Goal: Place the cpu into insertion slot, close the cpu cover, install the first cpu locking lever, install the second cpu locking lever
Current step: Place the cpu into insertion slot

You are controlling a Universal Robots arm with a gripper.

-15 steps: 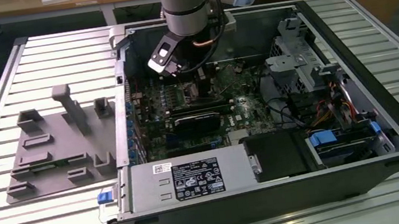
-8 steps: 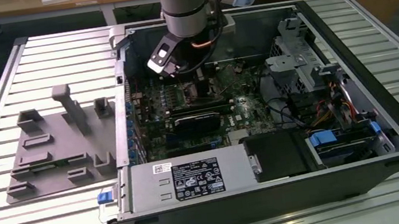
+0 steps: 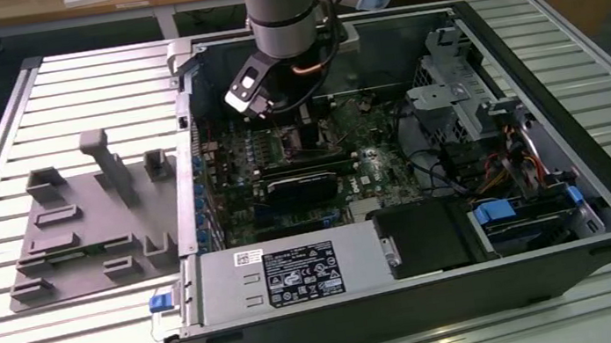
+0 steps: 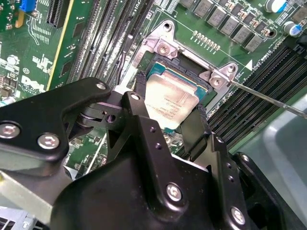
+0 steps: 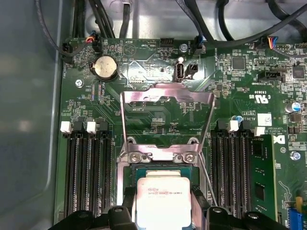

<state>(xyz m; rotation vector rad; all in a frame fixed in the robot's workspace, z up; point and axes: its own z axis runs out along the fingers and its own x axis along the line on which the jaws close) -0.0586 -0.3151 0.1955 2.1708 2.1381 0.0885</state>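
Gripper [image 5: 163,192] clamped on the cpu [image 4: 172,103], fingers on opp. sides, right at the insertion slot [image 5: 160,165] (seated or not, can't tell); cpu cover [image 5: 168,96] flipped open.

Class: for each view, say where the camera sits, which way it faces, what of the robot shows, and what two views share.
Exterior view: off the arm, looking down into the open computer case; the arm shows.
First wrist view: on the arm, facing the motherboard and raised cpu cover; gripper tips show.
Second wrist view: on the arm, looking along the gripper body.
Both wrist views share the gripped cpu.
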